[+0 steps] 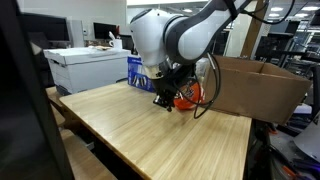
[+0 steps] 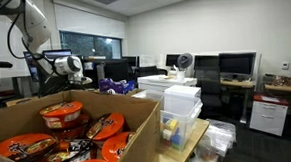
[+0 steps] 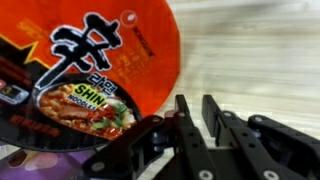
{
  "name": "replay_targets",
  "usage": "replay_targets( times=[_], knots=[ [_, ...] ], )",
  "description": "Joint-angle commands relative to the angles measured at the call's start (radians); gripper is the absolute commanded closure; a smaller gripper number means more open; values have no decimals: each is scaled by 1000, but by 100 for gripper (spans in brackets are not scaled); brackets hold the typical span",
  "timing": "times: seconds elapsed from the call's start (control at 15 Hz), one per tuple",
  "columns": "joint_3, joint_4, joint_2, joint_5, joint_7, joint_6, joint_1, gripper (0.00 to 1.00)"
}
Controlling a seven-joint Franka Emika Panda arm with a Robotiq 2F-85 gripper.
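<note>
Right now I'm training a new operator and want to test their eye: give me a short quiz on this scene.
1. True or false: the gripper has its jaws wide open.
2. What lies in the cardboard box? A) noodle bowls B) books C) bottles
3. What colour is the lid beside the gripper in the wrist view?
Key: 1 false; 2 A; 3 orange-red.

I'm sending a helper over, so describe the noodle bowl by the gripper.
Find the wooden table with the cardboard box. Beside the box, at the gripper, is a noodle bowl. Its lid is orange-red, and unlike the other bowls it is outside the box.
</note>
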Motion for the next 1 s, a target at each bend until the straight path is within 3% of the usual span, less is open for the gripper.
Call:
replay_targets(
  times=[0.0, 0.47, 0.93],
  knots=[
    [-3, -19, -14, 37, -53, 22, -6, 96],
    [-10, -15, -6, 74, -49, -17, -13, 96],
    [-33, 10, 11, 101, -21, -139, -3, 96]
  ],
)
